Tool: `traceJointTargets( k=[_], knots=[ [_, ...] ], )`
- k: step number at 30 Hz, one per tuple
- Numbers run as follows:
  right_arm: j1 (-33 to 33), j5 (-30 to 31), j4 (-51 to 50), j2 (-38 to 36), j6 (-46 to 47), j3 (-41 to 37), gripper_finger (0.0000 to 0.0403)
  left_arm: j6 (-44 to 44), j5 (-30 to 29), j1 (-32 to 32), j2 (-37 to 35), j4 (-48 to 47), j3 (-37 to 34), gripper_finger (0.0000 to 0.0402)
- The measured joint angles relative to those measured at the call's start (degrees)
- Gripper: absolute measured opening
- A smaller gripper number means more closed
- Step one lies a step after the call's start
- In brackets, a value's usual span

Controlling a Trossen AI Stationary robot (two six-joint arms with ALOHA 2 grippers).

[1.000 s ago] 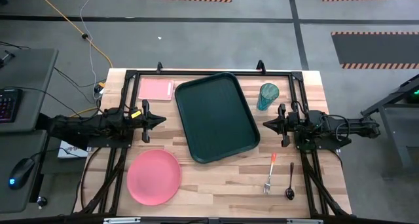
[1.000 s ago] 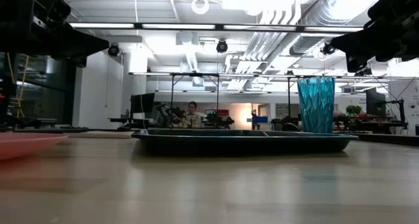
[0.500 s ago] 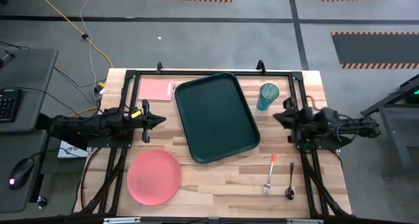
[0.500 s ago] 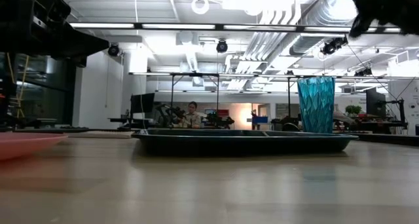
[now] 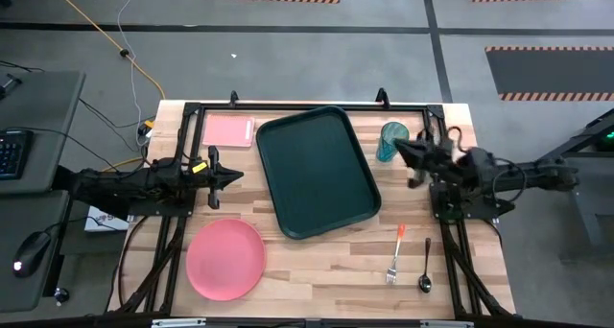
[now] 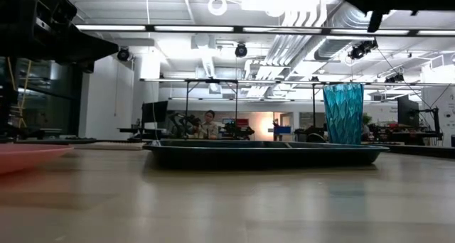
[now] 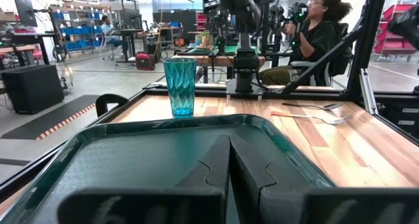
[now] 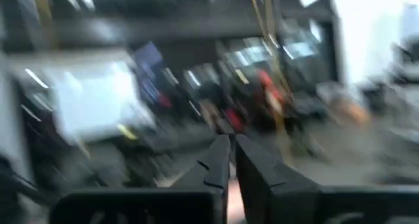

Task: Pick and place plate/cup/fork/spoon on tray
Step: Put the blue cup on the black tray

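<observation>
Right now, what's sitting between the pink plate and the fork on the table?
Nothing: in the high view only bare wooden table lies between the plate and the fork; the tray sits farther back.

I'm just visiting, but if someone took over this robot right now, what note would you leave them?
Left gripper: shut, waiting beside the tray.
Right gripper: shut, empty, raised close to the cup.
Tray holds nothing.
Cup stands on the table by the tray's far right corner; plate at near left; fork and spoon side by side at near right.
Done: nothing. Left: all four items.
</observation>
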Motion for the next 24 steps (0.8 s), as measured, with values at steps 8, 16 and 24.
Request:
traceJointTargets(
  k=[8,16,24],
  knots=[
    [-2.86,17.88,-50.68,19.12,16.38,26.97,0.0153,0.00,-0.02,-0.01,0.01,0.00,0.01,0.0000],
    [-13.12,6.08,-77.97,35.57,29.97,41.37,0.0240,0.00,-0.01,-0.01,0.00,0.00,0.00,0.0000],
    [-20.27,3.80,-82.44,45.60,28.33,44.67,0.0243,0.00,-0.01,-0.02,0.02,0.00,0.01,0.0000]
  ],
)
